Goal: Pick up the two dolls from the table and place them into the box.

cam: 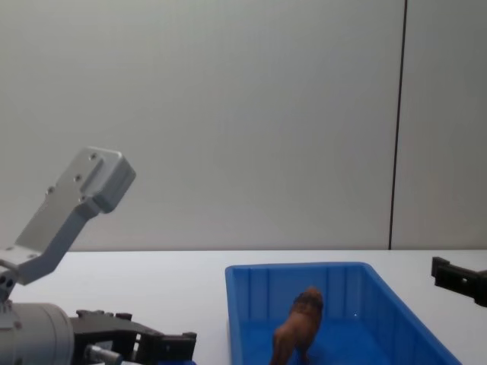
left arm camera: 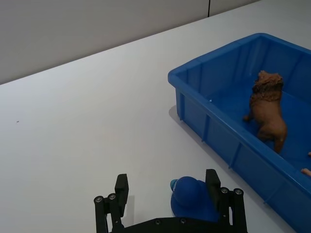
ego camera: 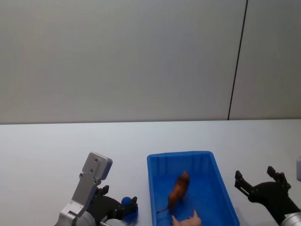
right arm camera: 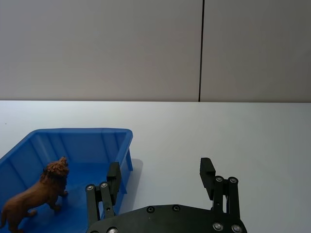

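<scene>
A bright blue plastic bin [ego camera: 221, 188] sits on the white table [ego camera: 56, 146] toward its near edge, between the robot's two arms; its ribbed walls and thick rim show plainly in the left wrist view. Inside stands a brown lion figure [ego camera: 179, 189], upright on all four legs on the bin's floor, mane toward the far wall, tail toward the near wall; close beside it, at the bin's near end, lies a pale pink toy [ego camera: 188, 220], cut off by the head view's lower edge, so its pose cannot be told. The left gripper [ego camera: 117, 206] hovers low over the table just left of the bin, fingers spread wide and grasping nothing; a small blue rounded object [left arm camera: 190, 198] lies on the table between its fingers, nearer the one on the bin's side, and whether they touch it cannot be told. The right gripper [ego camera: 259, 181] hangs just right of the bin, outside its wall, fingers likewise spread and empty; a grey wall [ego camera: 117, 56] with one dark vertical seam rises behind the table's far edge.
</scene>
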Action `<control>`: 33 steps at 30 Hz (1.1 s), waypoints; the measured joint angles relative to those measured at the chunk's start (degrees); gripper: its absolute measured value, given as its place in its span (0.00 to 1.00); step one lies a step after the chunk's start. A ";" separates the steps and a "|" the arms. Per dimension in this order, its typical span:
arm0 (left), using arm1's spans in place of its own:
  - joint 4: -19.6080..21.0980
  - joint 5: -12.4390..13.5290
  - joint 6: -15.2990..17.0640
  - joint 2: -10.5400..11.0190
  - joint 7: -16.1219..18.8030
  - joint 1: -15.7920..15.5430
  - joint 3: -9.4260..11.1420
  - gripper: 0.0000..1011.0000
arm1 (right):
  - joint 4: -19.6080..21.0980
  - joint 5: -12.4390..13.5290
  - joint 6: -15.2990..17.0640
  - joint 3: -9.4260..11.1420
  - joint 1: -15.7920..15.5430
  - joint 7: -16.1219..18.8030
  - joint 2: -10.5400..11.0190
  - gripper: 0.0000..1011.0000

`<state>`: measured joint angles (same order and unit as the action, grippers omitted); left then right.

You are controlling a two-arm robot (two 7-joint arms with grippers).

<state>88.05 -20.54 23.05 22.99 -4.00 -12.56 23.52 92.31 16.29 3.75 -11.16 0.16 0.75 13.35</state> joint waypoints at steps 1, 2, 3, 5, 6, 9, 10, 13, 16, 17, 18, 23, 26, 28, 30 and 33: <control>-0.19 0.05 0.15 -0.04 -0.22 -0.02 0.01 0.99 | 0.00 0.00 0.00 0.00 0.00 0.00 0.00 0.99; -0.32 0.07 0.28 -0.08 -0.46 -0.04 0.03 0.99 | 0.00 0.00 0.00 0.00 0.00 0.00 0.00 0.99; -0.43 0.09 0.36 -0.10 -0.62 -0.05 0.04 0.99 | 0.00 0.00 0.00 0.00 0.00 0.00 0.00 0.99; -0.58 0.09 0.44 -0.16 -0.86 -0.06 0.05 0.96 | 0.00 0.00 0.00 0.00 0.00 0.00 0.00 0.99; -0.71 0.09 0.49 -0.18 -1.00 -0.07 0.06 0.95 | 0.00 0.00 0.00 0.00 0.00 0.00 0.00 0.99; -1.04 0.08 0.61 -0.27 -1.55 -0.08 0.10 0.88 | 0.00 0.00 0.00 0.00 0.00 0.00 0.00 0.99; -1.24 0.05 0.62 -0.33 -1.79 -0.08 0.13 0.85 | 0.00 0.00 0.00 0.00 0.00 0.00 0.00 0.99; -1.59 -0.07 0.62 -0.43 -2.22 -0.08 0.16 0.76 | 0.00 0.00 0.00 0.00 0.00 0.01 0.00 0.99; -1.92 -0.23 0.54 -0.52 -2.55 -0.04 0.19 0.67 | 0.00 0.00 0.00 0.00 0.00 0.00 0.00 0.99; -1.99 -0.27 0.47 -0.54 -2.65 -0.03 0.19 0.64 | 0.00 0.00 0.00 0.00 0.00 0.01 0.00 0.99; -2.05 -0.30 0.42 -0.56 -2.71 -0.02 0.19 0.63 | 0.00 0.00 0.00 0.00 0.00 0.00 0.00 0.99; -2.42 -0.60 -0.23 -0.64 -3.08 0.15 0.21 0.47 | 0.00 0.00 0.00 0.00 0.00 0.01 0.00 0.99; -2.54 -0.74 -0.82 -0.69 -3.22 0.27 0.21 0.36 | 0.00 0.00 0.00 0.00 0.00 0.01 0.00 0.99; -2.60 -0.88 -1.39 -0.71 -3.34 0.35 0.19 0.34 | 0.00 0.00 0.00 0.00 0.00 0.00 0.00 0.99; -2.61 -0.96 -1.82 -0.72 -3.38 0.41 0.18 0.32 | 0.00 0.00 0.00 0.00 0.00 0.01 0.00 0.99; -2.56 -1.03 -2.67 -0.73 -3.39 0.54 0.12 0.30 | 0.00 0.00 0.00 0.00 0.00 0.01 0.00 0.99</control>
<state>85.49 -21.58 20.39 22.27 -7.39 -12.02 23.64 92.30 16.28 3.75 -11.16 0.16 0.75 13.35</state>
